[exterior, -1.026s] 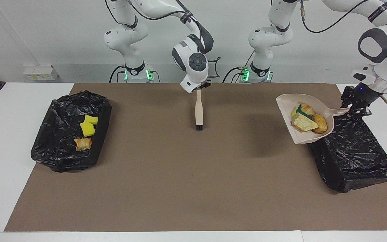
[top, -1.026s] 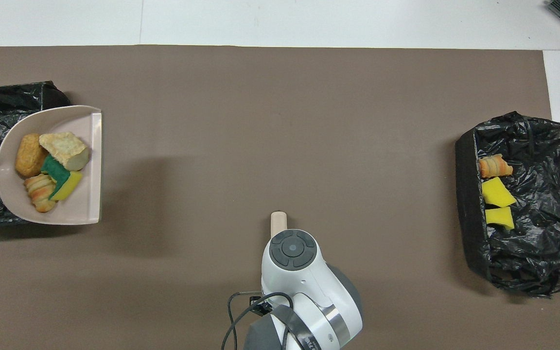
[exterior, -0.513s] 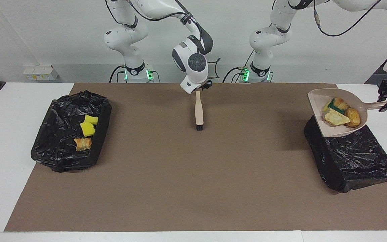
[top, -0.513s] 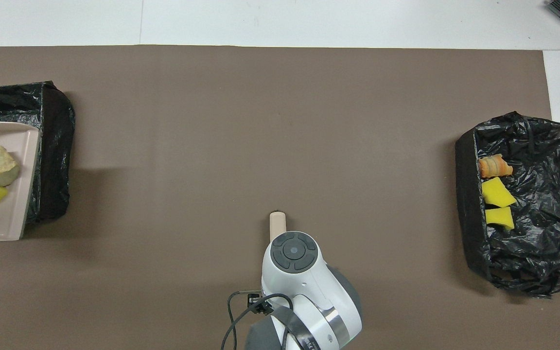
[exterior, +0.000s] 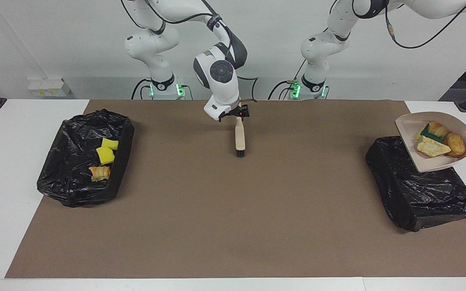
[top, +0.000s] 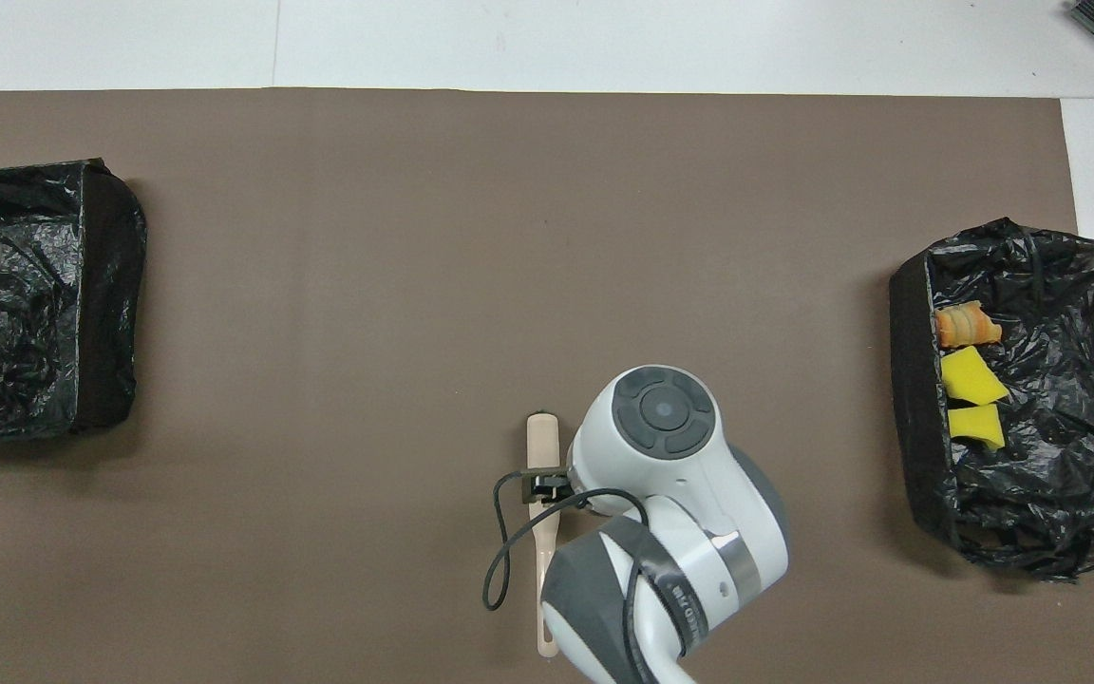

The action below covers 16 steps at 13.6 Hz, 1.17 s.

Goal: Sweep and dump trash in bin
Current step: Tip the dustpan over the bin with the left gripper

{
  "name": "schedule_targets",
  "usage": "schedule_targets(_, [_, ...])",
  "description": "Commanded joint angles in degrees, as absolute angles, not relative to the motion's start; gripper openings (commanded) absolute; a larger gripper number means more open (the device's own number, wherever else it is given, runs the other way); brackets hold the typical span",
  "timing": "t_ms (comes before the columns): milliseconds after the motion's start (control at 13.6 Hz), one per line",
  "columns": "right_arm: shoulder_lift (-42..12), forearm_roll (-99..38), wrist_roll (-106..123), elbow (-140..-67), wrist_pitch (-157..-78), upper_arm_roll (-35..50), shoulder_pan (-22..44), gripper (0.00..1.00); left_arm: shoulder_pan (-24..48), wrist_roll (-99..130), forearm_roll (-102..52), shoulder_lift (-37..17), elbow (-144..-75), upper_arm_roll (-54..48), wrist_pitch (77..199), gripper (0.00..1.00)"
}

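Brown mat, right jaws released over brush, left jaws unseen, clenched.

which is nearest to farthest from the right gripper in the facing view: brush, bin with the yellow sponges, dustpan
1. Beige wooden-handled brush, lying on the brown mat right under the right gripper.
2. Black bag-lined bin holding yellow sponge pieces, toward the right arm's end of the table.
3. Beige plastic dustpan loaded with trash, raised over the other black bin at the left arm's end.

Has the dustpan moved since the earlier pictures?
Yes. In the facing view the dustpan has gone outward over the black bin at the left arm's end of the table, toward the table's edge, and still partly overhangs the brown mat.
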State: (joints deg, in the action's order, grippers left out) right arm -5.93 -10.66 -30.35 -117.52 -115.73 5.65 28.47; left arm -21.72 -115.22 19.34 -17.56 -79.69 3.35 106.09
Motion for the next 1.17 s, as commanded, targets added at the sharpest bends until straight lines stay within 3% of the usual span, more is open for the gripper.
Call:
schedule_targets(0, [-7.2,-3.9,-27.1,-114.9,-117.7,6.2,23.0,1.0,-21.7,-109.0,25.3,-20.0,-77.3,2.6,109.3,0.0])
schedule_targets(293, [-7.5,2.7,-21.6,-113.8,-124.0,6.2,15.5,1.0,-19.3,-94.3,33.8,-20.0,-80.2,2.6,113.0,0.0])
schedule_targets(440, [-7.2,8.1,-20.7,-111.3,-123.1,6.2,13.3,1.0,-18.2,-93.0,37.8,-19.5,-82.3,2.6,114.9,0.0])
schedule_targets(879, [-3.0,7.8,-17.1,-102.8,-111.3,6.2,8.6,1.0,-16.9,-88.0,46.9,-18.1,-85.4,2.6,117.9,0.0])
schedule_targets(1099, [2.7,7.7,-14.3,-102.1,-105.5,6.0,6.3,1.0,-14.2,-77.2,56.0,-14.7,-90.9,2.6,117.3,0.0])
